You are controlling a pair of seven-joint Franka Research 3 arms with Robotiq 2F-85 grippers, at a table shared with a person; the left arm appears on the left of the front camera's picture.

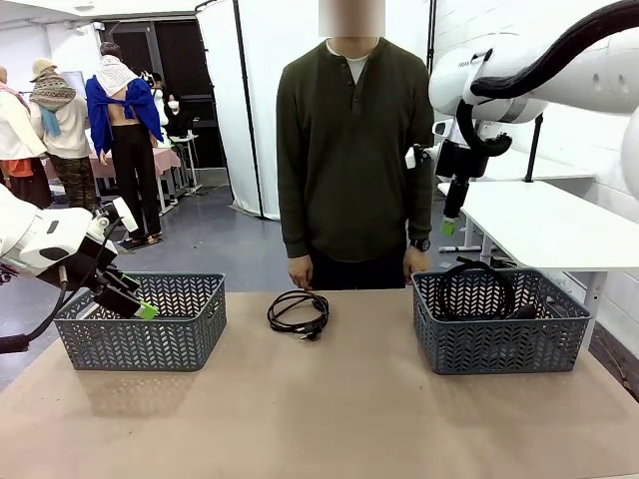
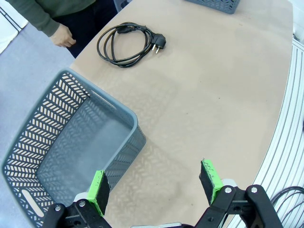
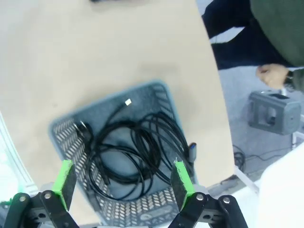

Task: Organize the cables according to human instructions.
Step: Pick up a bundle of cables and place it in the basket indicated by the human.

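One coiled black cable with a plug end lies on the table's far middle, in front of the person; the left wrist view shows this cable too. Several more coiled cables lie tangled inside the right grey basket, one loop rising above its rim. My left gripper hangs open over the near corner of the left basket, nothing between its green pads. My right gripper hangs open high above the right basket, its green pads holding nothing.
The left basket holds nothing. The person stands at the far edge with both hands hanging by the table, one hand close to the loose cable. Bare tabletop stretches between the baskets and towards me.
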